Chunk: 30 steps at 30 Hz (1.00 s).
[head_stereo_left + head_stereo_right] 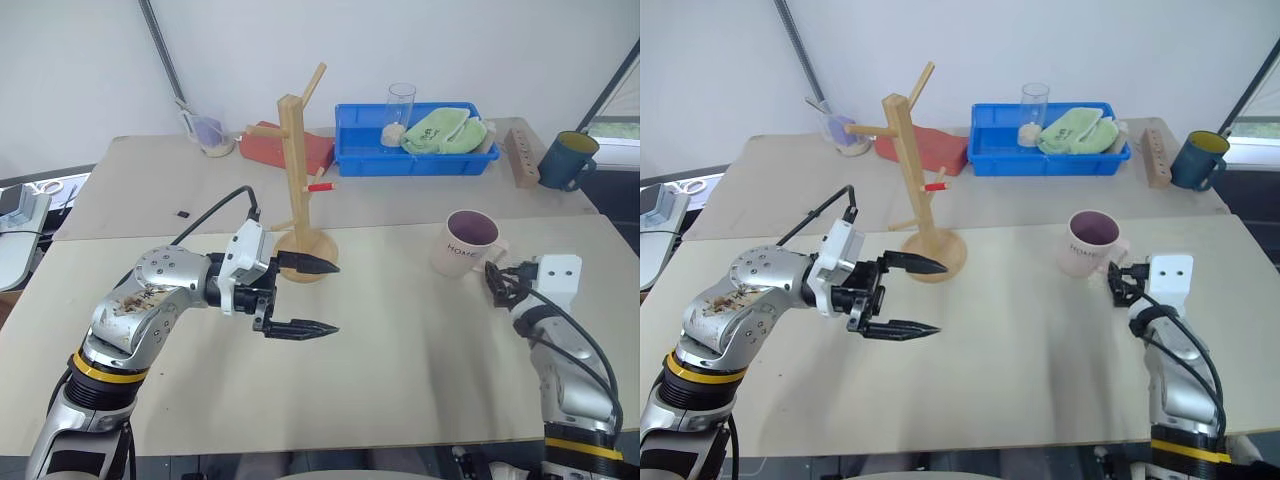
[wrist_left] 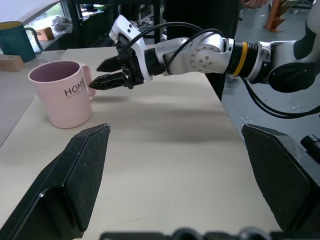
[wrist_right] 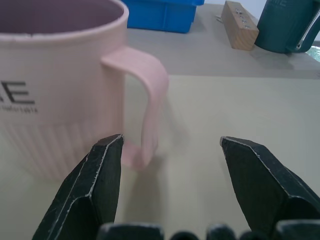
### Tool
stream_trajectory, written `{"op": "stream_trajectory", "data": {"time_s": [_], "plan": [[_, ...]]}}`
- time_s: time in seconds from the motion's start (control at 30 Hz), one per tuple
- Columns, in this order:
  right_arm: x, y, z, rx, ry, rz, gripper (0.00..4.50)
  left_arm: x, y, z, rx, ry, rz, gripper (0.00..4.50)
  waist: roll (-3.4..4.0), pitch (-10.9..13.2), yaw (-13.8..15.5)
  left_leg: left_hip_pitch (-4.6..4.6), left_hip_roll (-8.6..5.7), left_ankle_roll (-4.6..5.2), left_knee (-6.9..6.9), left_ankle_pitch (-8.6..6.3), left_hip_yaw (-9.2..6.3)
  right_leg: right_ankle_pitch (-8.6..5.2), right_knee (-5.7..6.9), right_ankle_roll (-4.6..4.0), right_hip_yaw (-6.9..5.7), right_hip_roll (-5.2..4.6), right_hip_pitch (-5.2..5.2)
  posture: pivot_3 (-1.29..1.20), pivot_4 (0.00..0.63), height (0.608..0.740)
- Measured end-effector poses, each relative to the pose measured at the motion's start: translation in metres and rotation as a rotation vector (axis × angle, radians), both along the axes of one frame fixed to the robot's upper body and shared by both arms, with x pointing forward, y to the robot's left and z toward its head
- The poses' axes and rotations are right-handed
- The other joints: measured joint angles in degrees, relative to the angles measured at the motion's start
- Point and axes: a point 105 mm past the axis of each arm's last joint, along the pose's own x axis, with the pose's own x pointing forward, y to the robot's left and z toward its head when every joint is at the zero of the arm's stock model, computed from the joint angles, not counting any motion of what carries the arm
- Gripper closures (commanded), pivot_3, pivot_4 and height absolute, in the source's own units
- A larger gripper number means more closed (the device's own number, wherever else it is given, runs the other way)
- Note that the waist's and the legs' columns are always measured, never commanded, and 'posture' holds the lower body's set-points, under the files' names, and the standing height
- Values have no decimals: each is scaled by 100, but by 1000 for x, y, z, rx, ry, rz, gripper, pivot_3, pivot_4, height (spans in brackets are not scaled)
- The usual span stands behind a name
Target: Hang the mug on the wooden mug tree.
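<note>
Mug (image 1: 465,243) is standing upright on the table (image 1: 400,340), handle facing the right gripper (image 3: 167,145), whose spread fingers are lining up to straddle that loop. Left gripper (image 1: 305,297) is hovering, jaws apart and empty, beside the tree (image 1: 298,180), likely to steady it.

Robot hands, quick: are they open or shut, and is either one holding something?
Left gripper: open, holding nothing, near the wooden mug tree.
Right gripper: open, holding nothing, its fingers either side of the mug's handle.
</note>
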Motion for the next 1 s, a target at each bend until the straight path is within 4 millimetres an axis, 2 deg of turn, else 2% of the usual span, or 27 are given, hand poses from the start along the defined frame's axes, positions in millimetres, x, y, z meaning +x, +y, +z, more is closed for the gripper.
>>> {"op": "stream_trajectory", "data": {"time_s": [0.03, 0.13, 0.37, 0.4, 0.6, 0.73, 0.8, 0.9, 0.97, 1.0], "plan": [[2, 0, 0, 6, -2, -2, 1046, 0, 0, 0, 0, -2, 3, 0, 0, 0, 0, -1, 0, 0, 0, 0, 0, 0, 0, 0, 0, 0, 0, 0, 150, 721], [8, 1, -2, 34, 1, -13, 1828, 2, -1, 2, 3, -13, 12, 0, 0, 0, 0, 0, 0, 0, 1, 0, 1, 0, 1, 0, 0, 0, 1, 0, 150, 721], [13, 3, -12, 108, 38, -20, 4310, 3, 0, 2, 4, -12, 16, 0, 3, -2, 2, -1, 0, 2, 1, 1, 0, 1, 13, 1, 1, 2, 1, 0, 150, 721], [13, 3, -14, 113, 44, -22, 4476, 3, 0, 2, 4, -12, 17, 0, 3, -2, 3, -1, 0, 2, 1, 1, 0, 0, 14, 0, 1, 2, 0, 0, 150, 721], [13, 11, -11, 116, 46, 16, 4476, 6, 1, 1, 9, 1, 53, 0, 3, -2, -10, 2, 0, 2, 3, 1, -2, 0, 22, 0, 2, 4, -2, 0, 150, 721], [11, 23, 0, -17, 57, 123, 4476, 11, 8, 3, -9, 2, 113, 0, 9, -2, -13, 0, -1, 2, 3, 2, -1, 0, 24, 0, 5, 3, -6, 0, 150, 721], [11, 36, 19, -158, 50, 237, 4476, 14, 20, 5, -41, 17, 174, 0, 17, -1, -24, 0, -1, 2, 4, 2, 0, 0, 26, 0, 10, 3, -7, 0, 150, 721], [16, 68, 68, -447, -4, 485, 4476, 18, 44, 12, -92, 21, 287, 0, 27, 11, -65, 5, -1, 3, 5, 2, -6, 1, 38, 1, 18, 8, -9, 0, 150, 721], [18, 99, 109, -614, -106, 651, 4476, 19, 60, 19, -122, 5, 353, 0, 14, 18, -64, 32, 1, 5, -2, -2, -13, -2, 39, -2, 5, 8, -15, 0, 150, 721], [19, 113, 120, -669, -133, 727, 4476, 19, 67, 23, -144, 0, 380, 0, 2, 23, -72, 44, 6, 0, -2, -5, -9, -8, 41, -13, 1, 7, -13, 0, 150, 721]]}}
